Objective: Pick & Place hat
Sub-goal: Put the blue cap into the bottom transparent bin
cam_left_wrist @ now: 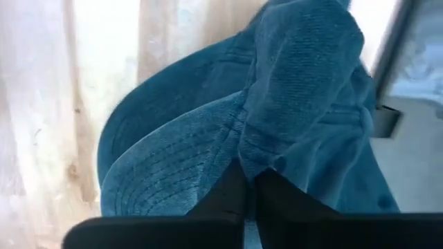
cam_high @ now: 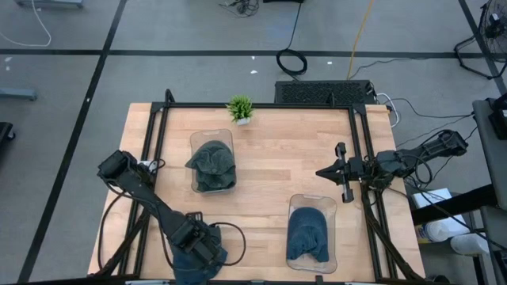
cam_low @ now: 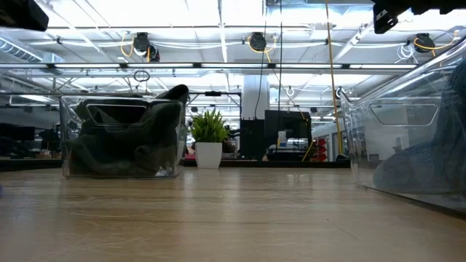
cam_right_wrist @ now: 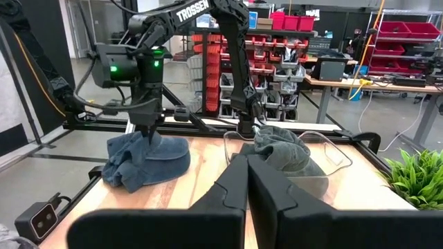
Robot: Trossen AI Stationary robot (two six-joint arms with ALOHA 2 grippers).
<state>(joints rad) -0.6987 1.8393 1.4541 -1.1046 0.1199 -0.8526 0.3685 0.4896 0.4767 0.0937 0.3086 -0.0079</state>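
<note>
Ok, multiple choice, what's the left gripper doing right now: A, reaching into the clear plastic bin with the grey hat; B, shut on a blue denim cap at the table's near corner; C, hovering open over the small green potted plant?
B: the left gripper is closed, pinching the fabric of the blue denim cap at the corner of the wooden table, away from both bins.

Wooden table [cam_high: 269, 162]: bins [cam_high: 212, 161], plant [cam_high: 240, 108], hat [cam_right_wrist: 147, 160].
</note>
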